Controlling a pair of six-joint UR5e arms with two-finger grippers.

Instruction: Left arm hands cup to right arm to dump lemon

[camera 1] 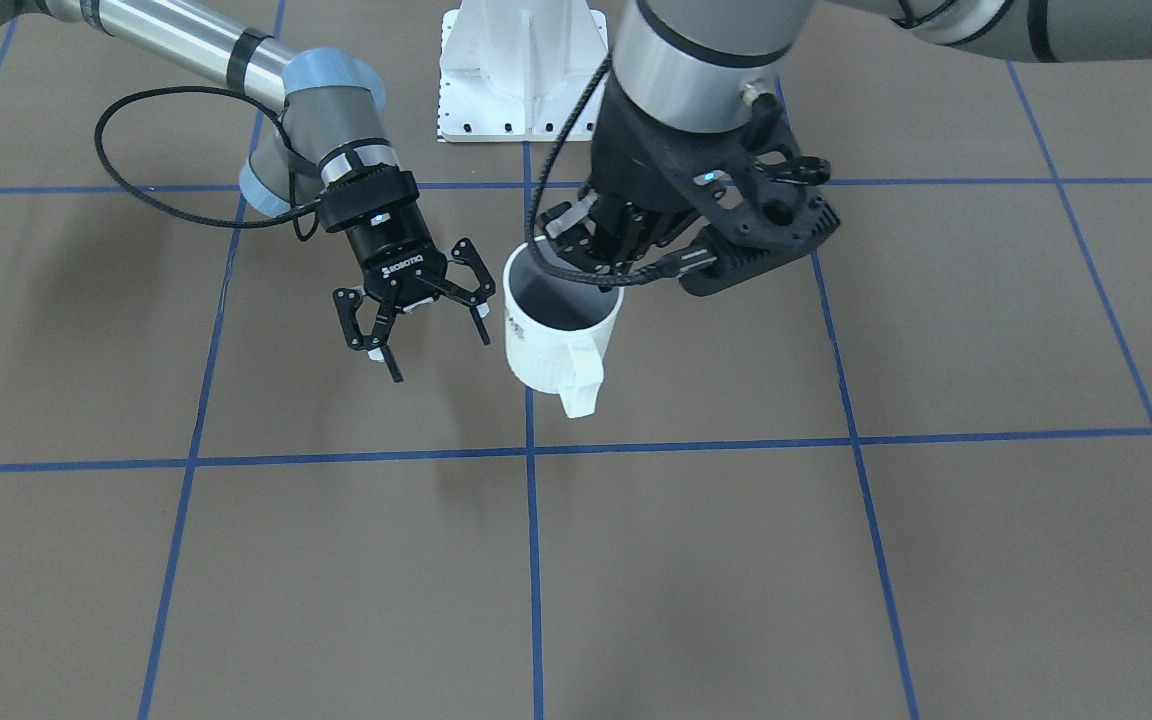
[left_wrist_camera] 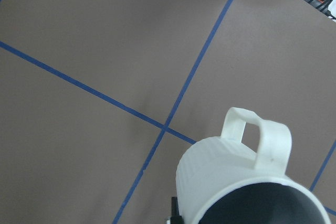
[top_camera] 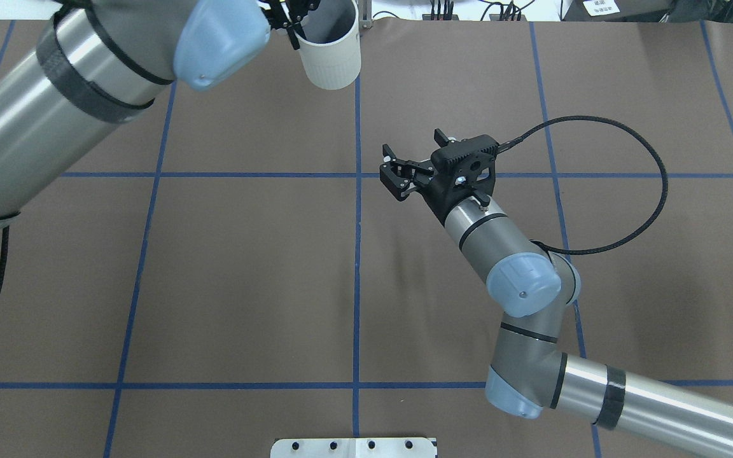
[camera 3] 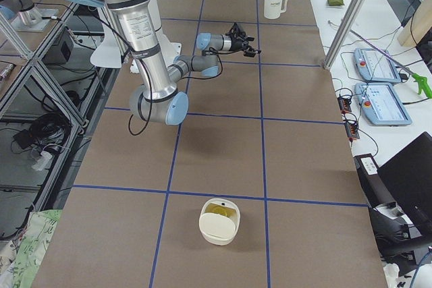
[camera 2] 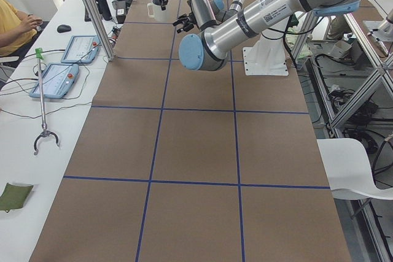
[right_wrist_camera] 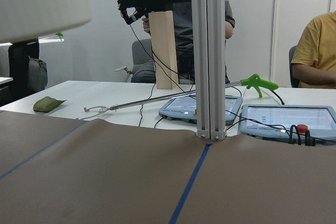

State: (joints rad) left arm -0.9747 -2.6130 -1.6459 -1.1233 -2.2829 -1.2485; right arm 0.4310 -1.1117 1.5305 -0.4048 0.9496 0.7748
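The grey-and-silver, blue-capped left arm [camera 1: 681,70] reaches down over the middle of the brown, blue-taped worktop [camera 1: 336,570]. Its bulky black perforated left gripper [camera 1: 588,262] has its jaws clamped on the rim of the small cream-white cup [camera 1: 548,345], on the side of the rim far from the front-facing camera. The cup hangs clear of the worktop, mouth up and a little tilted. Its squared handle [camera 1: 581,385] points to the near side in that view, away from the robot's base. Its grey inside shows only as dark, and what lies in it cannot be made out. Just left of the cup in the same view, and apart from it, is the black skeletal right gripper [camera 1: 436,345] of the grey-and-silver right arm [camera 1: 171,40]. Its jaws are spread wide with nothing between them, and the thin linked fingers point nearly level out over the worktop. In the exterior right view a cream-white rounded container [camera 3: 219,224] with something yellow inside stands on the worktop near that camera, well apart from both arms.
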